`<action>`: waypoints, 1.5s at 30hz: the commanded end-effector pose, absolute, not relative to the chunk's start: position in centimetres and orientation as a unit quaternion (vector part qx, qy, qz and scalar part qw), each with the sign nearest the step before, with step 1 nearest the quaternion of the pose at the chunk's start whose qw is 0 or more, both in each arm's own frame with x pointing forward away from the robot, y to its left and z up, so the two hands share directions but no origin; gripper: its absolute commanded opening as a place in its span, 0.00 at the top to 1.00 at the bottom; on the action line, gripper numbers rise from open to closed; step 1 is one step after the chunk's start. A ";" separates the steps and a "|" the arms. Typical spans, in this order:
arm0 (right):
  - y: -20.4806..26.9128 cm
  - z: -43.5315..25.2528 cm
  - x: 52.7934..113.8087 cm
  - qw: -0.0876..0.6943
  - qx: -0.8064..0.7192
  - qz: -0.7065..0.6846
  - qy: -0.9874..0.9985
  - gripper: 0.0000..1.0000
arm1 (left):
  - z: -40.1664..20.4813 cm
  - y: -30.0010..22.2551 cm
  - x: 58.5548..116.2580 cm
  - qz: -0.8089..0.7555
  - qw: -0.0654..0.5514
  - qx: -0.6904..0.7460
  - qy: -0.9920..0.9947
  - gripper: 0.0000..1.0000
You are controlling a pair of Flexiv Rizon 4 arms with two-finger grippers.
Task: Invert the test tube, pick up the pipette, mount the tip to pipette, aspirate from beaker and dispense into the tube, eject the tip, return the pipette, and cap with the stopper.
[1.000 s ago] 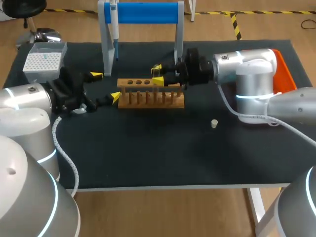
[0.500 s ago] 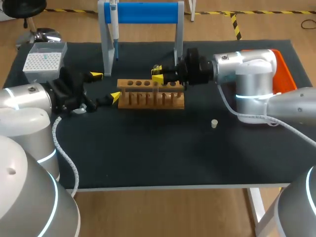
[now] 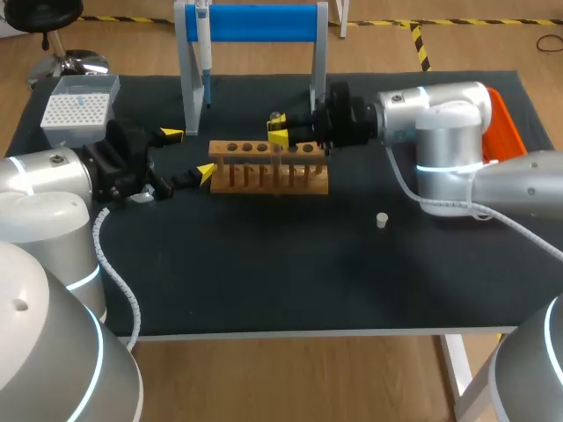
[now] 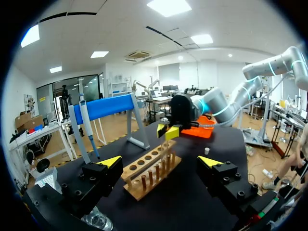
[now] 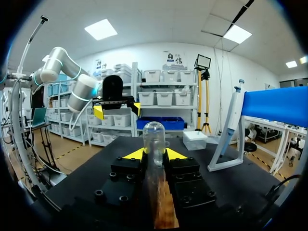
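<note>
Stopper [image 3: 382, 220] lies alone on the black table [image 3: 264, 281], nearest the robot and right of the middle, well apart from everything else.

Further in, the left gripper [image 3: 188, 153] comes in from the left and sits just beside the left end of the wooden rack [image 3: 264, 178]. Its fingers are spread wide and hold nothing. In the left wrist view the rack lies ahead of the gap between them, not touched by either tip.

The rack stands crosswise at mid-table, with a row of holes along its top bar.

The right gripper [image 3: 279, 129] reaches in from the right and hangs above the rack's top bar, near its middle. Its fingers are closed on the tube [image 5: 154, 139], one yellow tip pressing each side. The tube is clear glass (contents cannot be made out). Its rounded closed end stands above the fingertips, and its other end runs down towards the rack.

An orange tray [image 3: 508, 132] sits at the table's right side, partly hidden by the right arm.

At the far left stands the tip box [image 3: 77, 110], white-topped with a clear lid.

Farthest back is the stand [image 3: 255, 22] with its blue crossbar. The pipette [image 3: 203, 48] hangs upright on it beside the left post.
</note>
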State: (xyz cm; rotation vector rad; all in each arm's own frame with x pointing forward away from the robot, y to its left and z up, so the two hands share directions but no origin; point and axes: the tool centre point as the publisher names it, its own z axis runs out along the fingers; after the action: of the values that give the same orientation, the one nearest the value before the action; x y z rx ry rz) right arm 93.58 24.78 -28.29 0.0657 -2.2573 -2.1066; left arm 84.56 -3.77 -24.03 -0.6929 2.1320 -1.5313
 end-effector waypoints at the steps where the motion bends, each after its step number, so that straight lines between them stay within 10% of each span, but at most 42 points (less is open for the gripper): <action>1: 24.8 -28.6 94.0 0.026 0.021 -0.679 -0.733 1.00 | -24.1 -3.8 84.5 -0.552 0.214 -0.250 0.766 0.00; 45: 24.7 -26.1 95.2 0.039 -0.007 -0.674 -0.738 1.00 | -24.1 -3.8 84.5 -0.552 0.214 -0.250 0.766 0.00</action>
State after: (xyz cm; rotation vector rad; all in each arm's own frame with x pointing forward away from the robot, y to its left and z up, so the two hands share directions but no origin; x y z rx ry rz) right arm 95.43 24.91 -26.54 -0.0178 -2.2524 -2.0729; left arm 84.56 -3.77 -24.03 -0.6928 2.1320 -1.5313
